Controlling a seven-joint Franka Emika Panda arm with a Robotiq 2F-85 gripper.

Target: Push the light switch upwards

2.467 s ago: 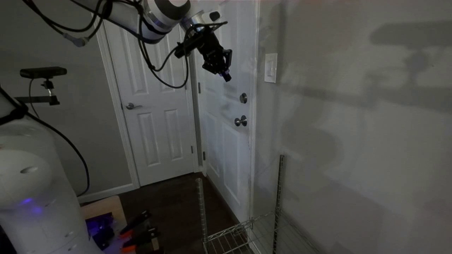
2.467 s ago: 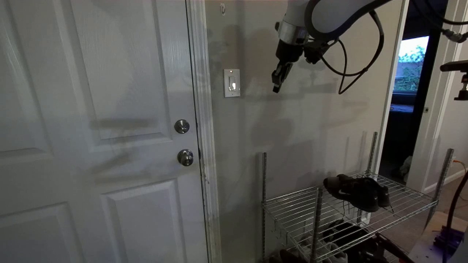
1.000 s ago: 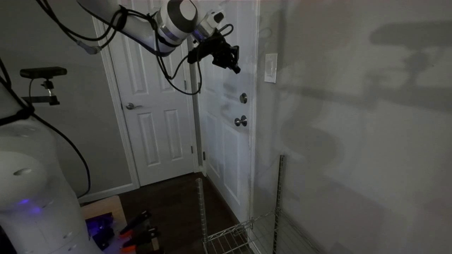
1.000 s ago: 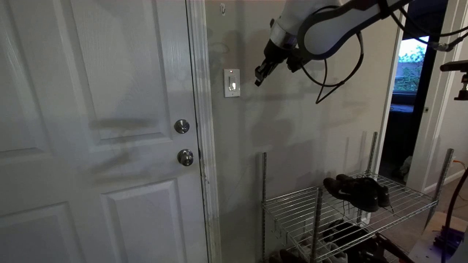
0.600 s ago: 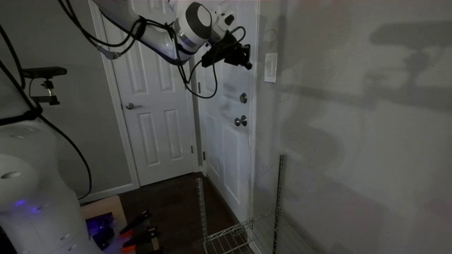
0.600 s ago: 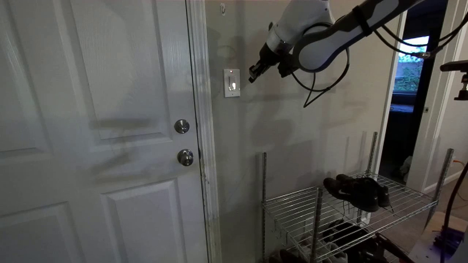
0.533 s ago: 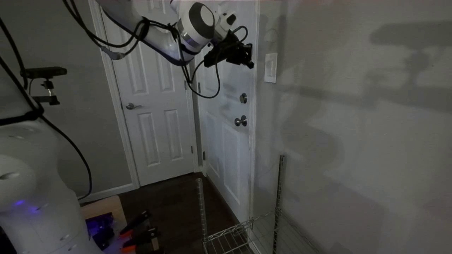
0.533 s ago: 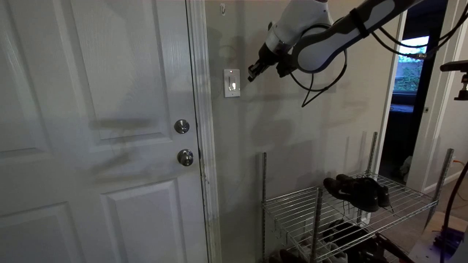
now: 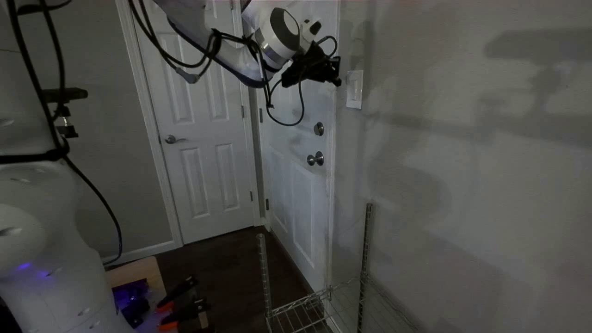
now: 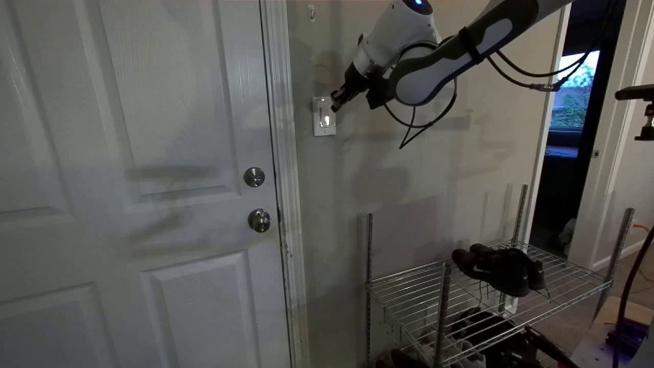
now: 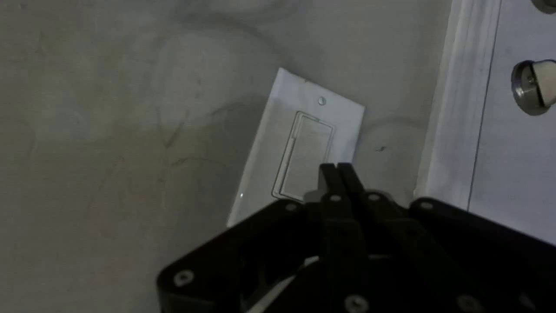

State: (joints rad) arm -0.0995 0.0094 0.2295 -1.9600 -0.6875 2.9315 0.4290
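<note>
A light wooden tabletop (image 9: 138, 268) carries a purplish object (image 9: 130, 291).

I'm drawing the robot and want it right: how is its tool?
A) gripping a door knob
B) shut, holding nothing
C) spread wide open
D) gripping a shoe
B: in the wrist view the tool has its two fingers side by side with nothing held between them, the light switch showing beyond.

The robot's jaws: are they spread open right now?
No, the wrist view shows the two black fingertips side by side with no clear gap, in front of the light switch.
</note>
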